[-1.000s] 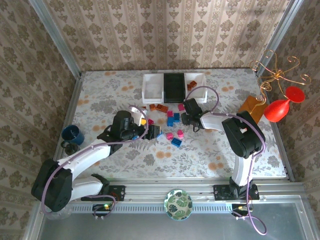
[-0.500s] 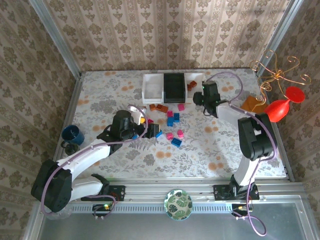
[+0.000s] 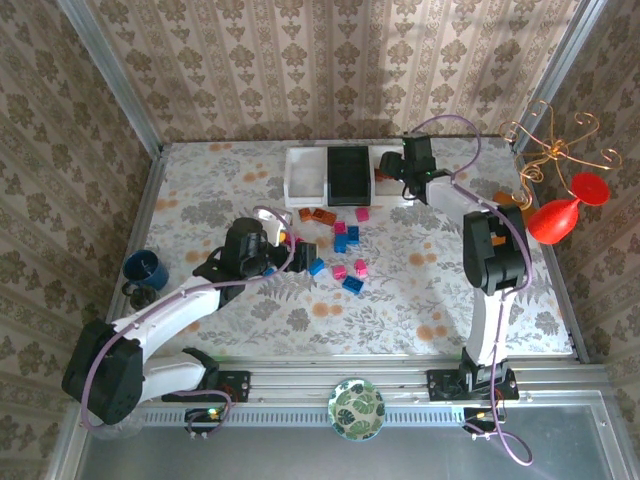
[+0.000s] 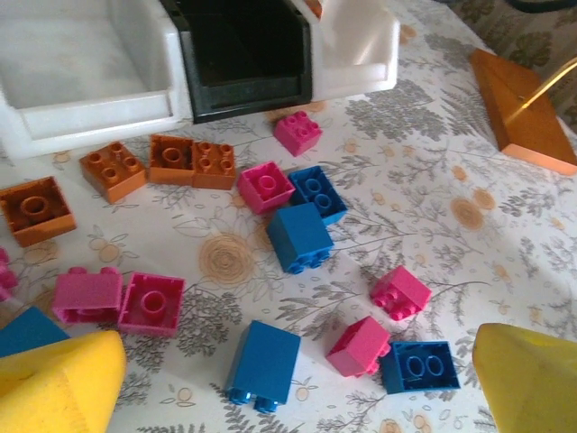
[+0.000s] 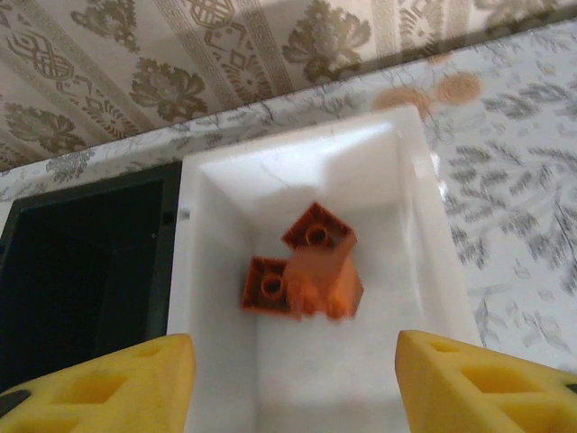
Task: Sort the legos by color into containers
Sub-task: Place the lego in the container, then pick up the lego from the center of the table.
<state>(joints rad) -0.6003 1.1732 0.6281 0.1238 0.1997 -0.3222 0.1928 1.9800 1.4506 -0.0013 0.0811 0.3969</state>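
Right gripper (image 5: 293, 383) released over far right white tray (image 5: 425, 216) holding orange bricks (image 5: 315, 236), left gripper (image 4: 293, 379) spread wide above scattered bricks (image 4: 297, 236).

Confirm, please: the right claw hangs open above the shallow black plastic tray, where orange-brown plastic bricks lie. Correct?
Not quite: it is white, not black. In the right wrist view the right claw hangs open above the shallow white plastic tray, beside the black tray, where orange-brown plastic bricks lie.
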